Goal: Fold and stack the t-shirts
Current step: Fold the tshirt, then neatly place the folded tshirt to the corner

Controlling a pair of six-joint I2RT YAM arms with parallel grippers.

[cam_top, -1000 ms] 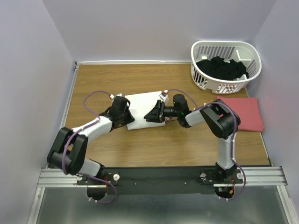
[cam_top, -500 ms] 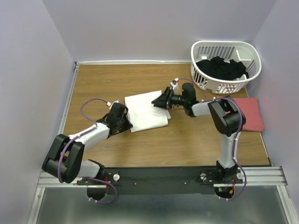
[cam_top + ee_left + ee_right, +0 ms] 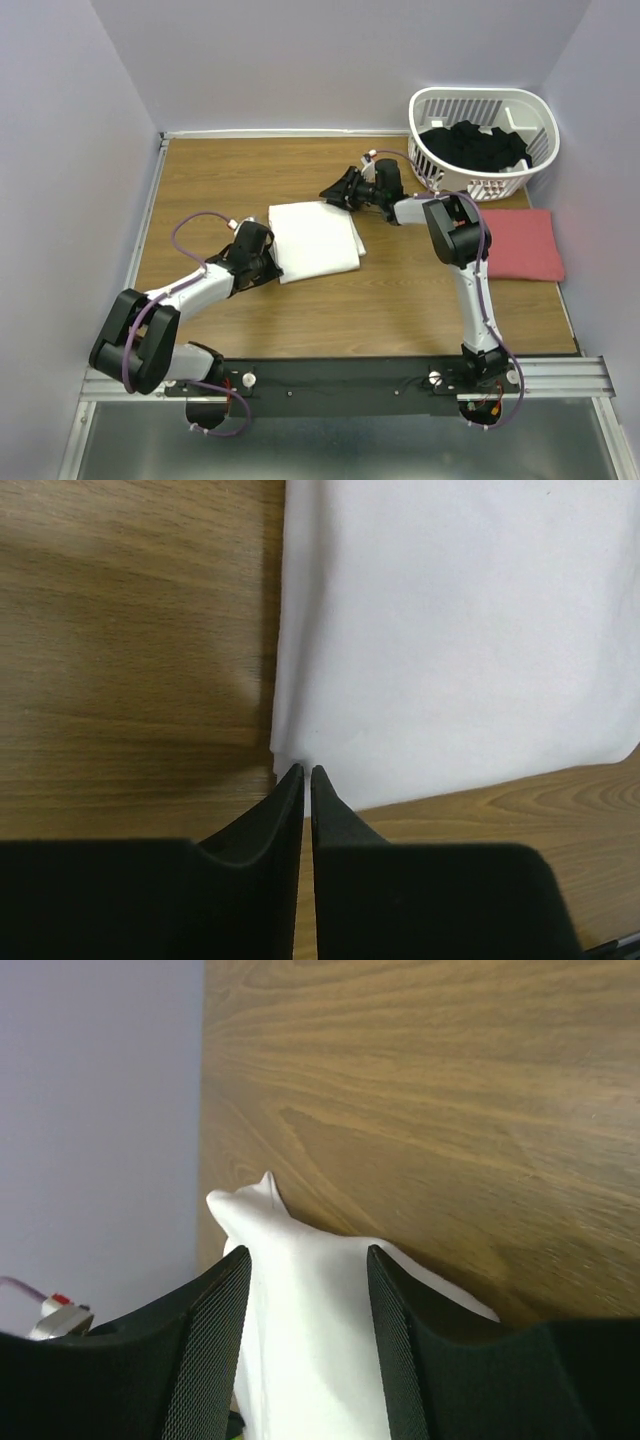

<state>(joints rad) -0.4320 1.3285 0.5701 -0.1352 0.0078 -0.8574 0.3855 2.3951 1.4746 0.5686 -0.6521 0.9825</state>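
Right claw (image 3: 332, 192) retreated; white t-shirt (image 3: 315, 238) lies just beside its tips.

Right tool (image 3: 332, 192) drawn back off white t-shirt (image 3: 318, 240) toward far edge, left tool (image 3: 268, 262) pulled nearer

Tees: 2, w/ white tee (image 3: 315, 238) at ctr and salmon-red tee (image 3: 525, 245) at 3 o'clock. Basket (image 3: 465, 187): 1, at 1 o'clock, w/ 1 black clothes heap (image 3: 475, 145). Grippers: 2, i.e. left gripper (image 3: 307, 772) and right gripper (image 3: 308, 1255). Table (image 3: 220, 170): 1.
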